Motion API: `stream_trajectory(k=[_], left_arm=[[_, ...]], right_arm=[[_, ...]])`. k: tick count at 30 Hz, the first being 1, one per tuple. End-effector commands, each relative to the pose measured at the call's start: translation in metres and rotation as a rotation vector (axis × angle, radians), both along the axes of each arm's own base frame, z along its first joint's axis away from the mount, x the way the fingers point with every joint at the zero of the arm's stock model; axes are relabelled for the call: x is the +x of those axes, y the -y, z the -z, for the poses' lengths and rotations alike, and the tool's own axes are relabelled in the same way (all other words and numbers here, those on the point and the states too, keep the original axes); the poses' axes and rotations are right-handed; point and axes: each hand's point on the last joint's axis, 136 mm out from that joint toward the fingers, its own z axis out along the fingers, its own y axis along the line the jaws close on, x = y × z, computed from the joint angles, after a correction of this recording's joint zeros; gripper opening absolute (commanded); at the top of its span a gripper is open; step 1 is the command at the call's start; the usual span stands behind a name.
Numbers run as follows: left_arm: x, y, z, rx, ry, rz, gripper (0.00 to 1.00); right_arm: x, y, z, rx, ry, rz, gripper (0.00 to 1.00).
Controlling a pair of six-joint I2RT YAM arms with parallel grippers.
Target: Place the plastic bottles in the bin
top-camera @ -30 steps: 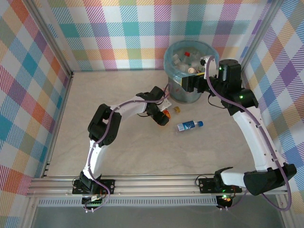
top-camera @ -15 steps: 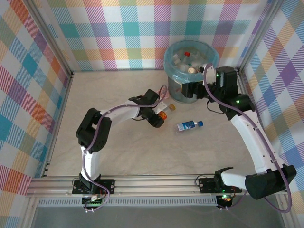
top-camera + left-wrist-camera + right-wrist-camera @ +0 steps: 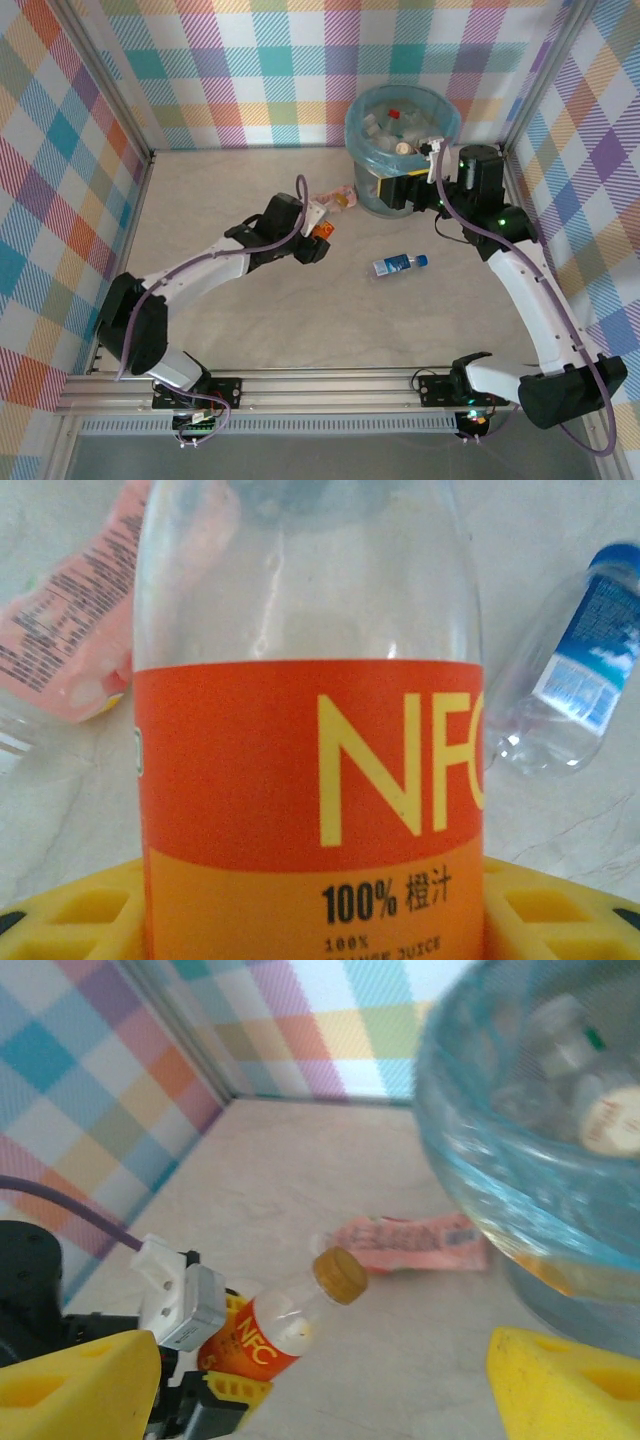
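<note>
**Operator:** State of the left fingers [image 3: 316,240]?
**Technician:** Closed partway on the orange-label bottle [image 3: 310,780], cap tilted toward the bin [image 3: 372,135].
**Operator:** Right fingers [image 3: 390,189]?
**Technician:** Spread wide, holding nothing, beside the bin wall.
**Operator:** Remaining bottles?
**Technician:** Pink-label bottle [image 3: 335,198] lies at the bin base; blue-label bottle [image 3: 398,264] lies apart on the worktop [image 3: 250,330].

Overhead overview, both wrist views facing bottle [image 3: 310,780]

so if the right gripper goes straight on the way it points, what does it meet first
Most likely the far part of the table or the left wall, though the orange bottle is close to that line.
</note>
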Motion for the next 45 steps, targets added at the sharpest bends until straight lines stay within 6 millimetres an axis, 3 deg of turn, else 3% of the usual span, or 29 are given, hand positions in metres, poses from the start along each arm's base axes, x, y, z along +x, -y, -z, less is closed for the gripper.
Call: stream_trajectory(k=[1,7,11,14,20,27,31,36,45], left_arm=[[0.000,0.001,-0.037,-0.136,0.064,-0.044,0.45],[-0.023,0.001,-0.093,-0.287,0.158,0.018,0.46],[-0.036,-0.002,-0.122,-0.343,0.213,0.052,0.47],[-0.046,-0.002,-0.138,-0.384,0.236,0.089,0.47],[-0.068,0.005,-0.163,-0.481,0.262,0.185,0.48],[-0.073,0.002,-0.177,-0.496,0.308,0.198,0.49],[-0.079,0.000,-0.184,-0.497,0.324,0.214,0.49],[-0.086,-0.001,-0.191,-0.497,0.324,0.241,0.49],[-0.086,-0.016,-0.204,-0.492,0.359,0.168,0.52]], right_arm=[[-0.014,-0.021,-0.021,0.097,0.057,-0.159,0.84],[-0.023,-0.049,-0.036,0.158,0.053,-0.320,0.85],[-0.037,-0.080,-0.040,0.122,0.078,-0.441,0.85],[-0.035,-0.093,-0.038,0.100,0.077,-0.436,0.85],[-0.033,-0.107,-0.054,0.197,0.059,-0.479,0.85],[-0.033,-0.120,-0.084,0.255,0.127,-0.547,0.80],[-0.035,-0.127,-0.086,0.262,0.107,-0.577,0.79],[-0.051,-0.140,-0.084,0.261,0.098,-0.673,0.80],[-0.063,-0.155,-0.089,0.253,0.080,-0.796,0.60]])
